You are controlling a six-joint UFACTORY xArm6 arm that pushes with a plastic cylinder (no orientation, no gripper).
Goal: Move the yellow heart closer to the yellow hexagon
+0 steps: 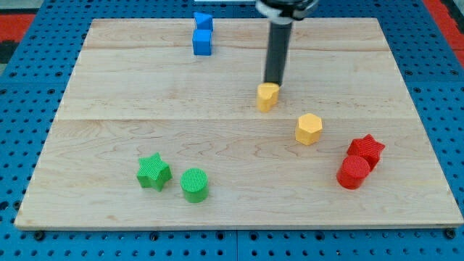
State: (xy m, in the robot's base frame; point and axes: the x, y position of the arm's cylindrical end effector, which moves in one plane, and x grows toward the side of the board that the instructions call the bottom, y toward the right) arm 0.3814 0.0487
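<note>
your tip [273, 83] touches yellow heart [267, 96] from the view's top | yellow hexagon [308, 128] lower right, near | no jaws, just a rod

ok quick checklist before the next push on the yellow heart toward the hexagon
1. My tip at the yellow heart, on its top side in the view: ok.
2. Actual contact: cannot tell.
3. Yellow hexagon lies toward the view's bottom right of the heart: ok.
4. No block between the two: ok.
5. Red star and red cylinder sit beyond the hexagon, apart from it: ok.
</note>
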